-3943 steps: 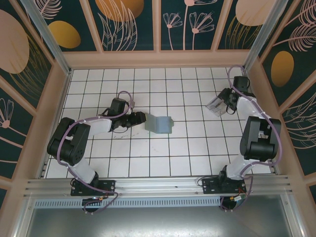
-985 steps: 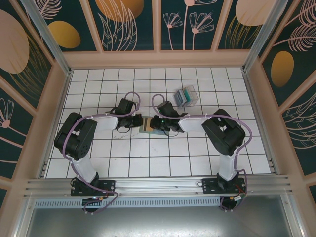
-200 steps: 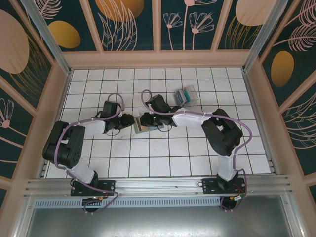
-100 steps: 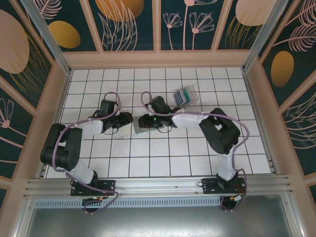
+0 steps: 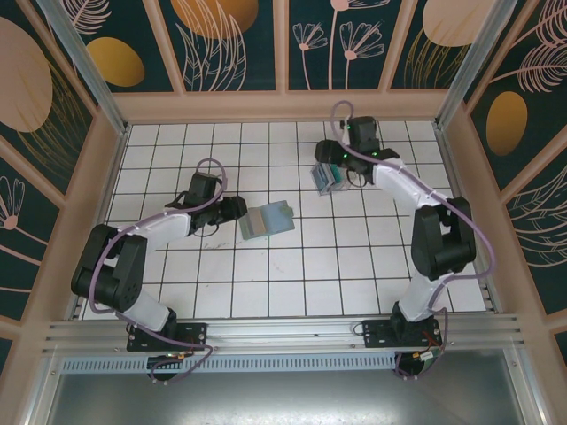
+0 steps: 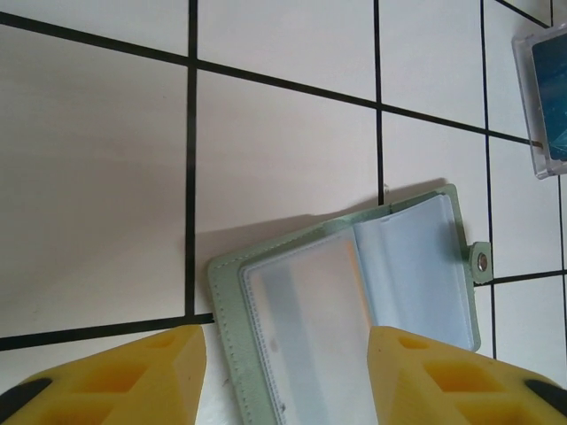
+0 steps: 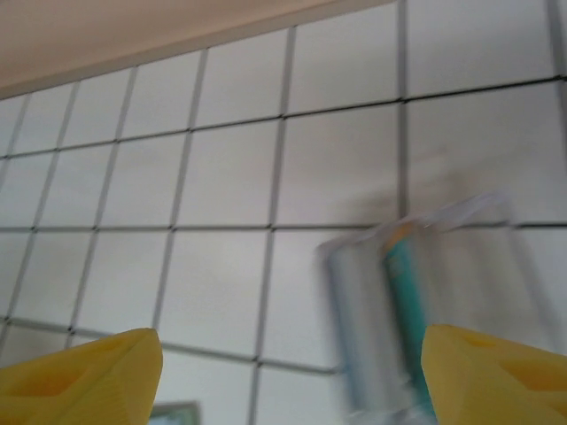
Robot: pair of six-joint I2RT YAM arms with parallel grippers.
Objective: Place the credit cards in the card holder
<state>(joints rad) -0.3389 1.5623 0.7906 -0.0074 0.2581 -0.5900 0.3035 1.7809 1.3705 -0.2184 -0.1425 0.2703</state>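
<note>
Tiled table (image 5: 292,292), right gripper (image 7: 288,381) having just left the card holder (image 5: 266,219) for the credit cards (image 5: 330,175).
Card holder is lying open mid-table, pockets up; left gripper (image 6: 288,381) is sitting at its 9 o'clock edge, fingers apart, clamping nothing. Right gripper, fingers wide apart, is hovering by the credit cards at 1 o'clock, probably fetching another.

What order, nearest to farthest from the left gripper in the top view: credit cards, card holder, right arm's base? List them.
From the left gripper:
1. card holder, just right of it.
2. credit cards, farther right and back.
3. right arm's base, near edge, far right.
</note>
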